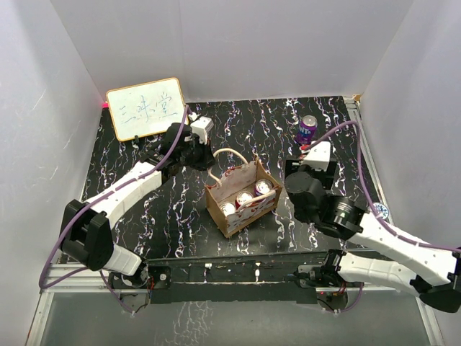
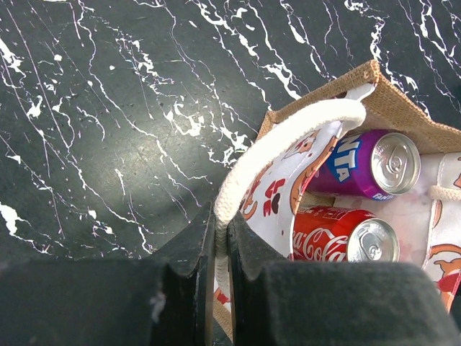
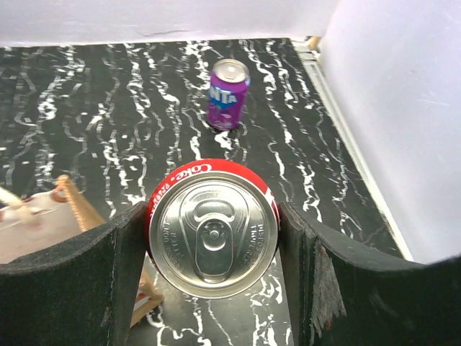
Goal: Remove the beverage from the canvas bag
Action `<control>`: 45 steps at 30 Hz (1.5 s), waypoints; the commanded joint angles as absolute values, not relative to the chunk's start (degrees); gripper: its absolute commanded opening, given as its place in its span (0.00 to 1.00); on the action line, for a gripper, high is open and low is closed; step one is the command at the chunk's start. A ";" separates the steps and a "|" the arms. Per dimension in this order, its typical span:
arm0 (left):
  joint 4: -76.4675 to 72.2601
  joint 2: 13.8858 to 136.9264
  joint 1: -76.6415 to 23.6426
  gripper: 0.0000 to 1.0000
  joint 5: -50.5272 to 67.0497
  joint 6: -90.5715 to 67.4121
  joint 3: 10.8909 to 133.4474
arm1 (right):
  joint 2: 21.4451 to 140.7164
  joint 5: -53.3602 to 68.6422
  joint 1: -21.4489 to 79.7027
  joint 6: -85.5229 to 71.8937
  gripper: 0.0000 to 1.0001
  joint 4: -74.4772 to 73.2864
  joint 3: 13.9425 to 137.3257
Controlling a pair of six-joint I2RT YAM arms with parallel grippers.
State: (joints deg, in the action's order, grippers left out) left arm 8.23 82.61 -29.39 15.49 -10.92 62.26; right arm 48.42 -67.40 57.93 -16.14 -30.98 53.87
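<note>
The canvas bag (image 1: pixel 241 200) stands mid-table with three cans upright inside it. My left gripper (image 2: pixel 222 241) is shut on the bag's white rope handle (image 2: pixel 288 133) at the bag's far-left side (image 1: pixel 205 157). The left wrist view shows a purple Fanta can (image 2: pixel 367 166) and a red Coke can (image 2: pixel 338 241) inside the bag (image 2: pixel 396 108). My right gripper (image 3: pixel 214 231) is shut on another red Coke can (image 3: pixel 214 238), held tipped over above the table, right of the bag's corner (image 3: pixel 72 205). In the top view the right wrist (image 1: pixel 311 160) hides this can.
A purple Fanta can (image 1: pixel 307 130) stands on the table at the back right, ahead of the right gripper (image 3: pixel 228 94). A whiteboard (image 1: pixel 146 108) leans at the back left. White walls enclose the table, and a metal rail (image 1: pixel 362 140) runs along its right edge.
</note>
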 commanded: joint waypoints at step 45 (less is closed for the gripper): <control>9.40 82.27 -29.69 0.00 17.58 -11.55 64.16 | 109.05 -24.57 -6.76 -23.15 0.12 -8.87 88.78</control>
